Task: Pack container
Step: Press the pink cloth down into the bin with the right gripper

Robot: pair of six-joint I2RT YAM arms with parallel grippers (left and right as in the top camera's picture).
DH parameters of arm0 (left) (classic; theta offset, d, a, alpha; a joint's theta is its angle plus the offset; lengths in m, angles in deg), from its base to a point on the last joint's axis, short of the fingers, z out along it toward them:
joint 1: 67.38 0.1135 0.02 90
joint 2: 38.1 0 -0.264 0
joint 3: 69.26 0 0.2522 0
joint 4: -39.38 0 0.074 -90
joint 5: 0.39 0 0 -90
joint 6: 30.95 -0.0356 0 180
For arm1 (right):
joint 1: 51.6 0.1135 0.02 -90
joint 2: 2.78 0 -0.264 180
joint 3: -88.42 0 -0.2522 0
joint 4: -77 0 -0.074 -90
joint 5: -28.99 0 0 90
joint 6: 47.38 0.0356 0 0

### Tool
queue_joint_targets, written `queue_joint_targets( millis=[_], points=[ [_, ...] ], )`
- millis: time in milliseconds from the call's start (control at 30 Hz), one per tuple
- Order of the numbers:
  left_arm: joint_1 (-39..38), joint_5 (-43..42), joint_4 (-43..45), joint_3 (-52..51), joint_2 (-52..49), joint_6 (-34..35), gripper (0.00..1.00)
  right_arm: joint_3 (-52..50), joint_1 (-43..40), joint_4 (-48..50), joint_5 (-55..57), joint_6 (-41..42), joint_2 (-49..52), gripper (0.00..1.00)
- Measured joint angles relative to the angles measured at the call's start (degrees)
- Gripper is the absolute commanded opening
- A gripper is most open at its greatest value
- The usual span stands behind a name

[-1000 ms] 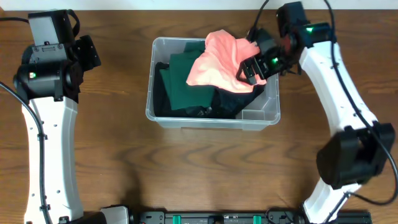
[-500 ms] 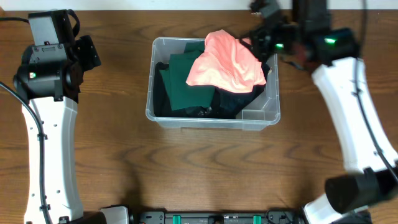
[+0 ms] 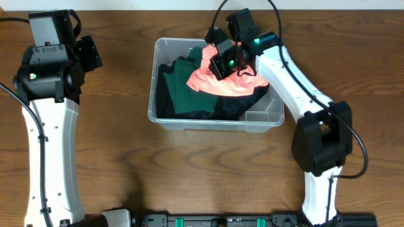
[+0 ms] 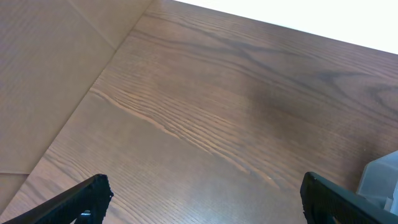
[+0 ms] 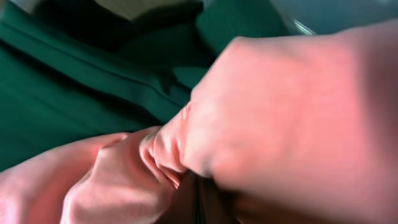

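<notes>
Seen from overhead: clear plastic container (image 3: 153, 94) at the middle of the desk (image 3: 208, 176), between the two arms. Packed inside: a dark green garment (image 3: 183, 85) across the left and centre, a darker garment (image 3: 243, 105) lower down toward the right, and a salmon pink garment (image 3: 245, 83) heaped on top at the rear right. Small moulded corner compartment (image 3: 260, 116) at the front right.

Right gripper (image 3: 223, 63) down inside the container at the rear, pressed into the pink garment. Fingers clenched tight, yet hidden by the gripper body from above and by cloth at the wrist camera; no telling about fabric caught between them. Close up from that wrist: pink garment (image 5: 280, 112) bunched in folds across most of the view, dark green garment (image 5: 74, 81) with a stitched seam at upper left.

Left gripper (image 4: 208, 202) off to the left, well apart from the container, above the desk. Fingers (image 4: 87, 196) released, spread wide, nothing between. Corner of the container (image 4: 380, 180) just inside the right edge of that view.
</notes>
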Motion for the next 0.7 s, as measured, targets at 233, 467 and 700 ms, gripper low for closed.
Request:
queue_joint_targets(
  millis=[233,467,700],
  points=[
    [0.0,0.0,0.0,0.0,0.0,0.0,0.98,1.3,-0.1,-1.7,0.2,0.0,0.8,0.01],
    [0.0,0.0,0.0,0.0,0.0,0.0,0.98,0.7,-0.1,-1.5,0.8,0.2,-1.3,0.17],
    [0.0,0.0,0.0,0.0,0.0,0.0,0.98,-0.1,0.1,-2.1,1.7,-0.2,-6.7,0.1]
  ],
)
